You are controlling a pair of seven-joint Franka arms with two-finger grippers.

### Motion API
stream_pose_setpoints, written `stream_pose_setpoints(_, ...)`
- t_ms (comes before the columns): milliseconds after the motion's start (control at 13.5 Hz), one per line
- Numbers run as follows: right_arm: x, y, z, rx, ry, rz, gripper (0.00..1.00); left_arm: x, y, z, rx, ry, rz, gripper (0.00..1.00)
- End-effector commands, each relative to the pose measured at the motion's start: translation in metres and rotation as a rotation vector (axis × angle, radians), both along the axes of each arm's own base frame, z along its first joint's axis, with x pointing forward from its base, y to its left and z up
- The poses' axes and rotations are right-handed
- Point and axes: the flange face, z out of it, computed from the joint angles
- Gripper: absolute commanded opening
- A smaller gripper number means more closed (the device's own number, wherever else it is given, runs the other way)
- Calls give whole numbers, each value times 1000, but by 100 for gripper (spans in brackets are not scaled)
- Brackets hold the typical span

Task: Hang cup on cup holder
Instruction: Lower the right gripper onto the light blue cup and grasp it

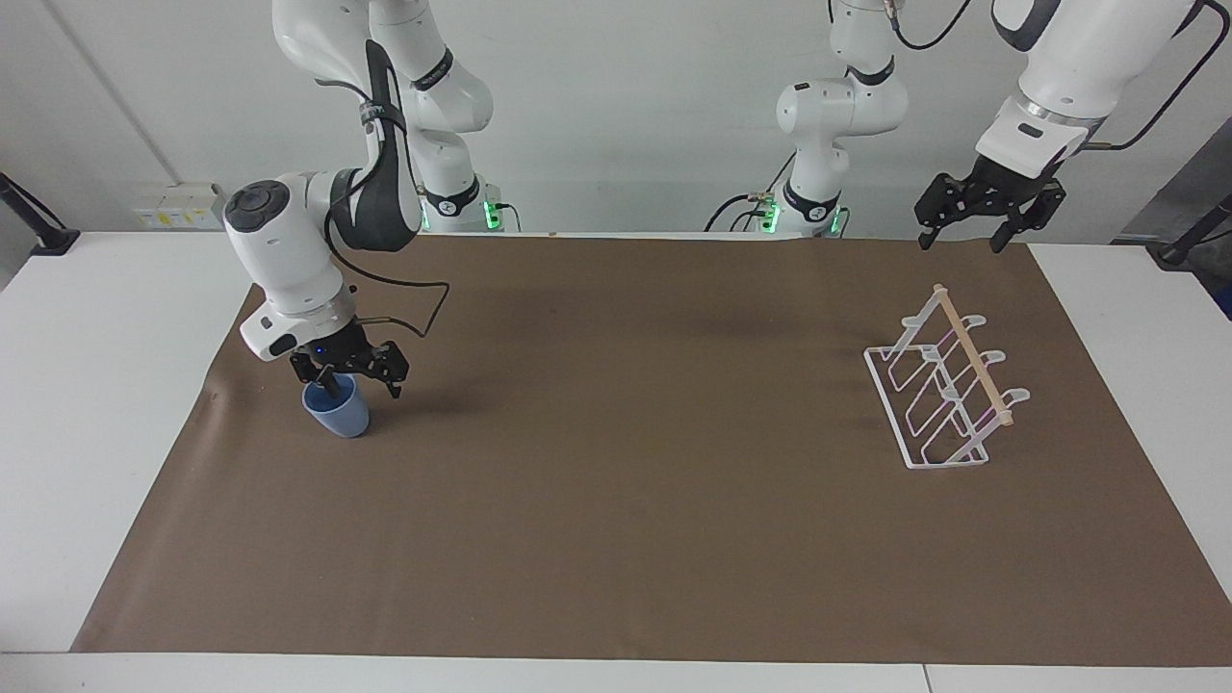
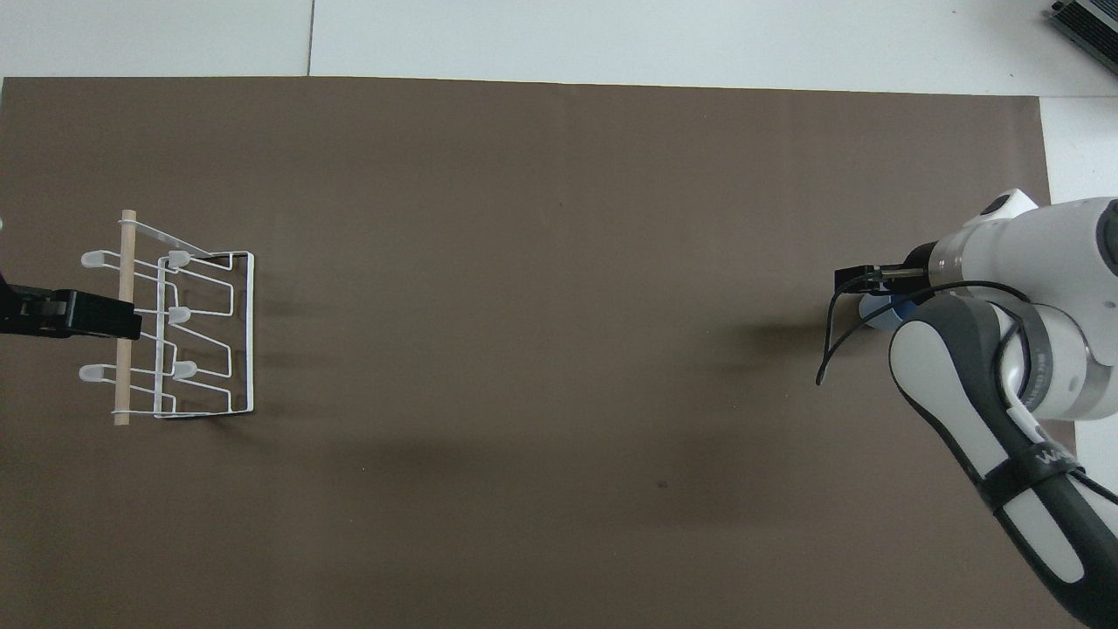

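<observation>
Cup (image 1: pixel 336 412) stands upright directly under the right end effector (image 1: pixel 362 387), whose open fingers seemingly straddle its rim, gripping nothing.

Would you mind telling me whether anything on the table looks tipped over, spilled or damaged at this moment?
Nothing stands out. The light-blue cup stands upright on the brown mat, with the right end effector open at its rim. The white wire cup holder sits squarely on its base. The left end effector waits above it.

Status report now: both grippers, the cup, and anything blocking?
Right gripper open, at cup rim, one finger inside. Left gripper open, waiting above cup holder. Nothing in the way.
</observation>
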Motion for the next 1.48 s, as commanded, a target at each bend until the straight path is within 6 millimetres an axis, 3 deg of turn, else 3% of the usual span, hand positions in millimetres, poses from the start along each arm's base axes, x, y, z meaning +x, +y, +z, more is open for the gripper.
stream_pose_setpoints(0, -11, -4, -20, -16, -8, 30, 100, -9, 2, -1, -11, -17, 12, 100)
stream_pose_setpoints(148, -16, -6, -25, -23, -2, 77, 100, -9, 1, -1, -11, -17, 11, 100)
stream_pose_setpoints(371, -17, -26, -35, -28, 13, 111, 100, -9, 2, -1, -11, -17, 12, 100)
stream_pose_setpoints(668, -17, -31, -35, -29, 14, 109, 78, -9, 2, -1, -11, -17, 14, 100)
stream_pose_setpoints(965, -17, -27, -35, -27, 17, 106, 67, -9, 2, -3, -9, -14, 11, 100)
stream_pose_setpoints(1410, -15, -22, -33, -27, 19, 117, 22, -10, 2, -5, -10, -10, 11, 100)
